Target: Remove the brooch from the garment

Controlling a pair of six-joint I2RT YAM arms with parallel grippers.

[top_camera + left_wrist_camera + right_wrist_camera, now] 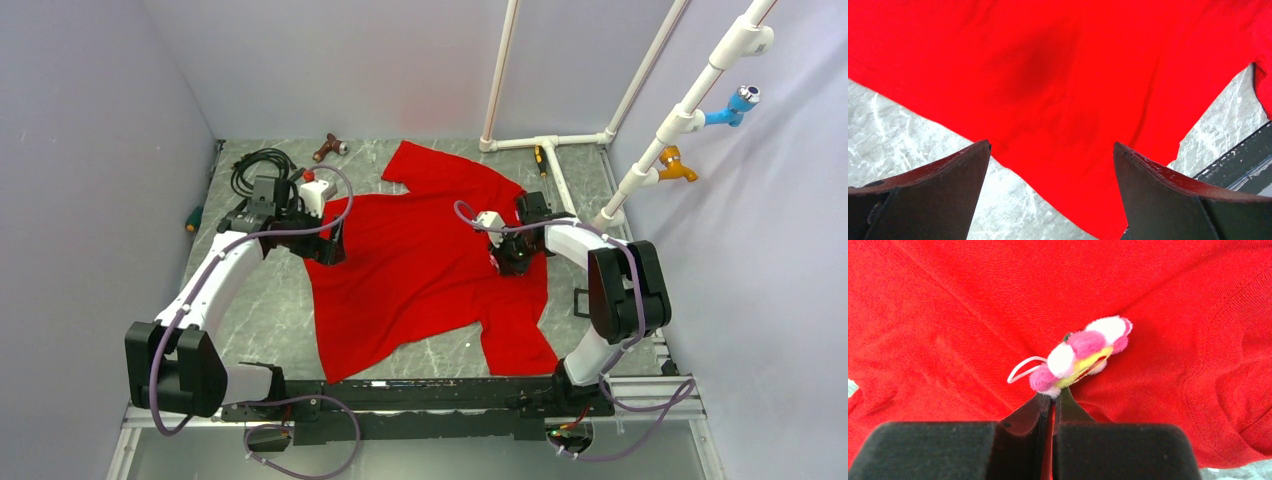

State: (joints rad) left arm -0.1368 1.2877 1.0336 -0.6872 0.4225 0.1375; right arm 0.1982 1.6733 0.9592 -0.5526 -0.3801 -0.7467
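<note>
The red T-shirt garment lies spread on the marble table. My right gripper is over its right chest area. In the right wrist view the gripper is shut on the lower edge of the brooch, a fuzzy flower with pink and white petals, a yellow centre and a white thread loop, against the red cloth. My left gripper is at the shirt's left edge. In the left wrist view it is open and empty over the hem of the cloth.
A black cable bundle and a brown tap lie at the back left. A green-handled tool lies by the left wall. White pipes and a yellow-handled screwdriver stand at the back right.
</note>
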